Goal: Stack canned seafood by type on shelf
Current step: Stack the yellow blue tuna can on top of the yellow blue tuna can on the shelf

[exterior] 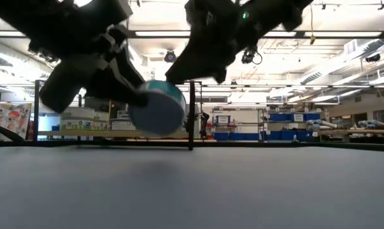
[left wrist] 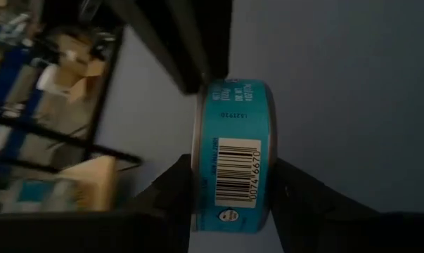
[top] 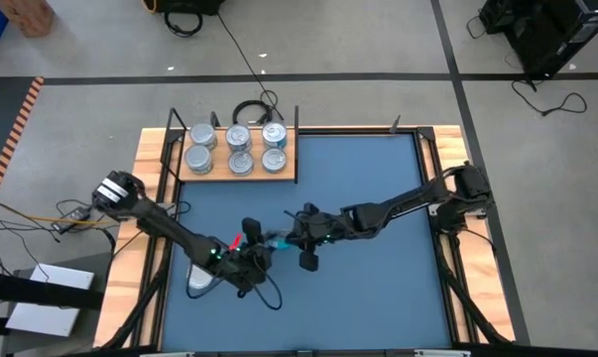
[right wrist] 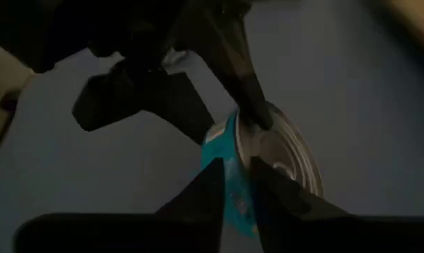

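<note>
High view: The shelf (top: 237, 178) stands at the far edge of the blue table mat (top: 378, 228), toward its left corner. It carries 6 visible tin tops (top: 238, 149) in 2 rows of 3; whether any are stacked cannot be told from above. One more tin (top: 200, 281) lies near the mat's left edge, beside the left arm. Judgement: the task is partly done; at least the tin in hand and that loose tin remain. The left gripper (top: 251, 258) and right gripper (top: 297, 236) meet near the mat's centre, just beside each other.

Low view: A teal-labelled tin (exterior: 157, 108) hangs on edge, clear of the mat, between both dark grippers. Which arm is which cannot be told here.

Left wrist view: The teal-labelled tin (left wrist: 233, 154) sits between the left gripper's 2 fingers (left wrist: 166, 193), one at each flat face, barcode outward. The fingers clamp it.

Right wrist view: The right gripper's fingers (right wrist: 210, 186) straddle the tin's rim, close to its teal wall, with the silver lid (right wrist: 282, 158) facing sideways. The gap is narrow; whether they press the tin cannot be told. Judgement: a hand-over between the arms is in progress.
</note>
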`<state>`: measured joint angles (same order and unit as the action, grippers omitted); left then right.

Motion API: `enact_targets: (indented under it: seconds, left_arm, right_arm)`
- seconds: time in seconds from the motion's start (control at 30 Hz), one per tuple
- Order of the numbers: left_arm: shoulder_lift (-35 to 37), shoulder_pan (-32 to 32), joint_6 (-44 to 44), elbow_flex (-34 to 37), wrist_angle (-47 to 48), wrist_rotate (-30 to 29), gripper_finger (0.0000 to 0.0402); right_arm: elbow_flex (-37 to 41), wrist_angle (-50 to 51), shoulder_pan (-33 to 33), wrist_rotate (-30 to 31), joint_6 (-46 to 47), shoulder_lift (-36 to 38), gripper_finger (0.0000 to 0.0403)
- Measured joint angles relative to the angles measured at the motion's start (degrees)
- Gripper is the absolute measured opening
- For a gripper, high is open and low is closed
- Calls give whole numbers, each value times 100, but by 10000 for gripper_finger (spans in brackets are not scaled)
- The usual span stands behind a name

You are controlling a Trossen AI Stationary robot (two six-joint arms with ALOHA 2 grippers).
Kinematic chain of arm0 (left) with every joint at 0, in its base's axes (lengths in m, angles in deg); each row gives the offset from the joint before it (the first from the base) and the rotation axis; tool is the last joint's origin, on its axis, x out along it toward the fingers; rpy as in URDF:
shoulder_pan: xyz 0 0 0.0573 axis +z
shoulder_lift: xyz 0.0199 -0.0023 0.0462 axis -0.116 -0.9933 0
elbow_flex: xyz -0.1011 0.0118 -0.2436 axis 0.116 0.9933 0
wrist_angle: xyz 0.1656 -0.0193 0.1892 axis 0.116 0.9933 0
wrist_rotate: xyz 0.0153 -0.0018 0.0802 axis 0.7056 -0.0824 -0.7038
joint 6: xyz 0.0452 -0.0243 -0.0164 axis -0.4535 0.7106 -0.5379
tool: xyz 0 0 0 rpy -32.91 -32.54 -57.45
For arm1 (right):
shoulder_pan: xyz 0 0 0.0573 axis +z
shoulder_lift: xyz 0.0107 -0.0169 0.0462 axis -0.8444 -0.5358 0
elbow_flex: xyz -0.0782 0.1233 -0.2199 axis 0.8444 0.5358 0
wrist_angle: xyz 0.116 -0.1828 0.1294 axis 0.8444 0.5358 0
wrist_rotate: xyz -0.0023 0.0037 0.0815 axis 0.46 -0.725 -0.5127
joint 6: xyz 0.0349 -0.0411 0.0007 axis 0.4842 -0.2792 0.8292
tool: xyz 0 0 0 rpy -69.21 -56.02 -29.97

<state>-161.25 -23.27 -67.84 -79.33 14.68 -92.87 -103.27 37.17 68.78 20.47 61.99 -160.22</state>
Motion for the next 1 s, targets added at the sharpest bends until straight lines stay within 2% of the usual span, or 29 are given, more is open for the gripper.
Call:
enact_targets:
  seconds: [0.13, 0.2, 0.27, 0.37, 0.53, 0.63, 0.73, 0.83, 1.0]
  left_arm:
    - [427, 180, -165, 15, 531, -731, 153]
    - [561, 315, -326, 9, 728, -1038, 153]
    - [690, 477, -409, 9, 1070, -1091, 153]
    - [765, 851, -529, 9, 1306, -1129, 153]
    - [771, 1450, -890, 9, 1327, -1212, 153]
    - [771, 1784, -1077, 9, 1256, -1323, 153]
    - [771, 2037, -1309, 9, 1137, -1295, 153]
    - [769, 2296, -1598, 9, 888, -1228, 153]
    - [729, 2662, -2261, 7, 423, -895, 153]
  right_arm:
    - [9, 375, 156, 301, -68, 417, 100]
    - [15, 644, 264, 540, -179, 620, 106]
    - [16, 866, 370, 958, -276, 831, 103]
    - [13, 1266, 549, 1483, -293, 1032, 80]
    - [15, 1568, 775, 1905, -261, 1085, 11]
    - [24, 1564, 836, 1943, -233, 974, 12]
    - [206, 1191, 900, 1980, -259, 920, 6]
    - [639, 368, 914, 2000, -275, 924, 5]
    - [1229, -601, 910, 2024, -216, 930, 3]
